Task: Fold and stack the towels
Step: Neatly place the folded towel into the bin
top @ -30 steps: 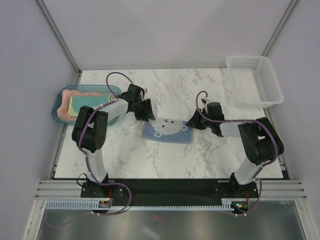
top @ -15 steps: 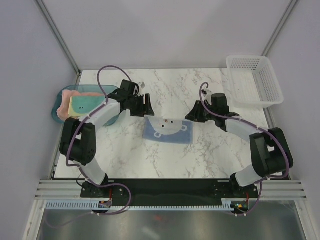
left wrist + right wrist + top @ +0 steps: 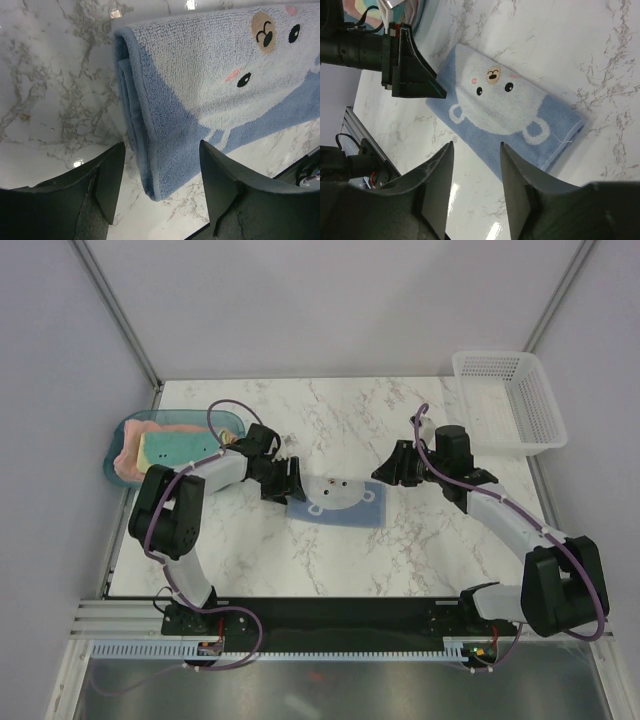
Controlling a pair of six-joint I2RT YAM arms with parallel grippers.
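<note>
left and right jaws both gape empty beside the folded blue towel [image 3: 340, 505], its lower layers hidden.

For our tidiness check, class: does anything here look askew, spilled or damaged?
Nothing is spilled or damaged. The light blue towel lies folded flat on the table, turned slightly off square to its edges. The pink towel and green towel sit in the teal tray.
</note>
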